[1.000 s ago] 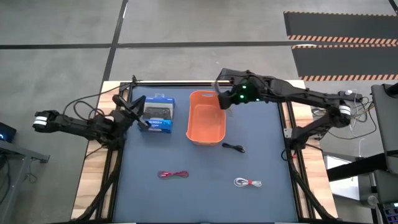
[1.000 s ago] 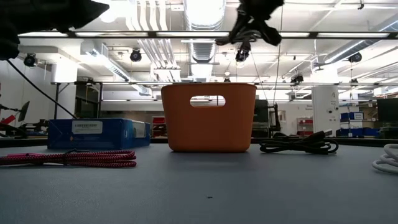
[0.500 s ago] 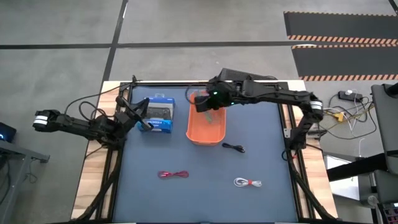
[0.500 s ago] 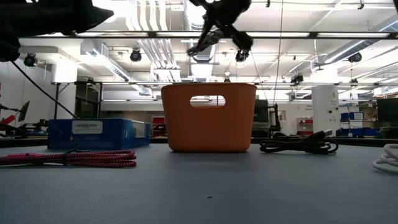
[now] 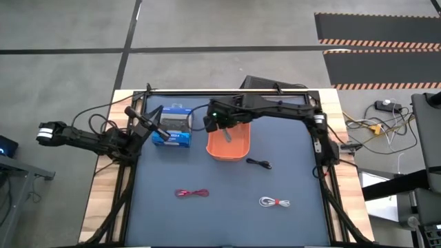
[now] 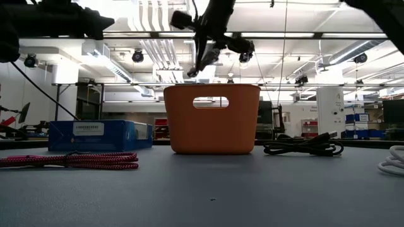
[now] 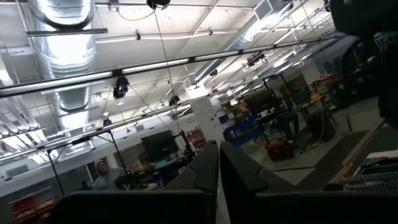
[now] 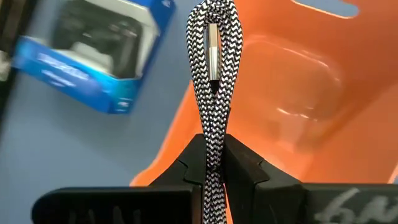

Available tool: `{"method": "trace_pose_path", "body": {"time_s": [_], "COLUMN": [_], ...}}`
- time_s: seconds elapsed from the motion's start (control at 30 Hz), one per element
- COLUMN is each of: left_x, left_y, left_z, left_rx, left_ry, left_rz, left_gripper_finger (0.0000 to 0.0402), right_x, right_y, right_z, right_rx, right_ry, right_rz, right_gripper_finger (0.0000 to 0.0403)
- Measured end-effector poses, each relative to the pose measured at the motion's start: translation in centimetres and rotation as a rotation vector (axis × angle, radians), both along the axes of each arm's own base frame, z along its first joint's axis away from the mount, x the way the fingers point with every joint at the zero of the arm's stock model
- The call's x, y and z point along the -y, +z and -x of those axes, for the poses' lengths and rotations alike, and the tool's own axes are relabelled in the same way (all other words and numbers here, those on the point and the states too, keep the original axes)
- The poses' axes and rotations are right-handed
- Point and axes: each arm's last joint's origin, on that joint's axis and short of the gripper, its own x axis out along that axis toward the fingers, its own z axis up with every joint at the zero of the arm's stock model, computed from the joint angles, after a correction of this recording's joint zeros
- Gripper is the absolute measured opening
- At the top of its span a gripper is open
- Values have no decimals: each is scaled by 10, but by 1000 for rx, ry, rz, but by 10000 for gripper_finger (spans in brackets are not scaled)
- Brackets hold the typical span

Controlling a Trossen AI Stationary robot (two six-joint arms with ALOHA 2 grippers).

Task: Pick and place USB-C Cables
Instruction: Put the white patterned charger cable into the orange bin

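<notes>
My right gripper (image 8: 213, 152) is shut on the grey braided cable bundle (image 8: 212, 74). It hovers over the left part of the orange basket (image 5: 231, 143), and shows above the basket (image 6: 212, 120) in the low view. The red cable (image 5: 191, 193), the black cable (image 5: 259, 163) and the white cable with a red tie (image 5: 274, 202) lie flat on the dark mat. My left gripper (image 7: 218, 171) is shut and points up at the ceiling, beside the blue box (image 5: 173, 128) at the table's left. My right gripper pinches the grey cable bundle (image 8: 213, 127) between its two fingers. The bundle's looped end with a metal plug (image 8: 211, 53) sticks out past the fingertips. The bundle is lifted clear, over the basket's left rim (image 8: 180, 118).
The blue-and-black box (image 6: 101, 134) sits left of the basket near the far edge. A wide stretch of dark mat (image 5: 227, 220) lies between the loose cables and the near edge. The table frame rails (image 5: 320, 148) run along both sides.
My right arm has swung toward the table's left, carrying the grey cable from above the basket's far right corner across to above its left rim, and has come lower. The other cables and the basket have stayed put.
</notes>
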Motion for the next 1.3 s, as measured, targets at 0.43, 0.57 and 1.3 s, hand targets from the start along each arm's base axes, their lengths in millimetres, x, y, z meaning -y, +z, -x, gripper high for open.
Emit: {"method": "trace_pose_path", "body": {"time_s": [0.43,0.57,1.3], "left_x": [0,0,1], "left_y": [2,2,3], "left_z": [2,2,2], "left_rx": [-53,-63,-52], "left_ry": [38,45,16], "left_rz": [-72,-82,-101], "left_gripper_finger": [2,2,2], "right_x": [12,13,21], "right_y": [-54,-63,-94], "right_z": [-30,-30,-22], "right_rx": [-201,-254,-378], "right_ry": [66,70,1], "right_rz": [-2,20,44], "right_gripper_finger": [23,23,23]}}
